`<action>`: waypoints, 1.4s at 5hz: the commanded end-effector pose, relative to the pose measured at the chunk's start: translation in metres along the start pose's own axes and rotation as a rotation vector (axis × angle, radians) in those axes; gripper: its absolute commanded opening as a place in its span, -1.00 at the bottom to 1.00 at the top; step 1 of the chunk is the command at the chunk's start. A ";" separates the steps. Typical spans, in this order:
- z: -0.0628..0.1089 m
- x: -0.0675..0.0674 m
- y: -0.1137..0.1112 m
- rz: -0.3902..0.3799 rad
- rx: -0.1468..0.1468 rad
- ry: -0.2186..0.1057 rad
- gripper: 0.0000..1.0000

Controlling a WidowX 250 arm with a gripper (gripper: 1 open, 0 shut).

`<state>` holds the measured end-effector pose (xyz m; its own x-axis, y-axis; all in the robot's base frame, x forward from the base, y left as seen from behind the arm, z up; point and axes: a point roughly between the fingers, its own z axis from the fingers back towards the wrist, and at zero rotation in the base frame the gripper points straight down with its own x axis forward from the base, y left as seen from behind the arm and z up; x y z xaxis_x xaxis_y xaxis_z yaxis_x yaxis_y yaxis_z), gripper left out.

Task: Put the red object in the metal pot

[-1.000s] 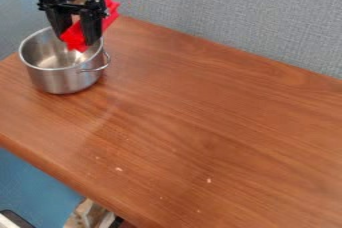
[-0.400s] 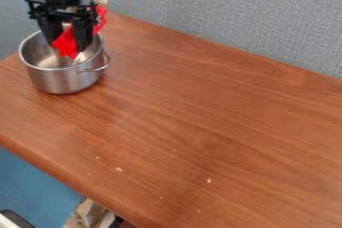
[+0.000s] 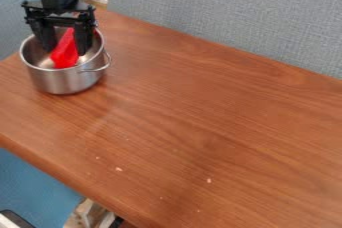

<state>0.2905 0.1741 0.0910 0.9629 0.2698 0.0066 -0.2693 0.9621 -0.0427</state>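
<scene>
My pincer (image 3: 62,40) hangs over the pot (image 3: 60,64), which stands near the far left corner of the table (image 3: 201,122). The block (image 3: 64,47) sits between my fingers, loose, as I have parted them. Its long axis runs steeply, nearly upright, tilted a little so the lower end leans toward the table's left edge. That lower end is inside the rim, pointing down at the steel floor; whether it touches the bottom I cannot tell. The block therefore lies straight below my fingertips, over the middle of the pot, clear of the handle on the side toward the right edge. I judge that parting my fingers is letting it drop in.
</scene>
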 end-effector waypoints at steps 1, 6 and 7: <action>0.014 0.008 0.009 0.036 0.025 -0.059 1.00; 0.082 -0.001 -0.130 -0.290 0.044 -0.137 1.00; 0.076 -0.007 -0.167 -0.357 0.050 -0.139 1.00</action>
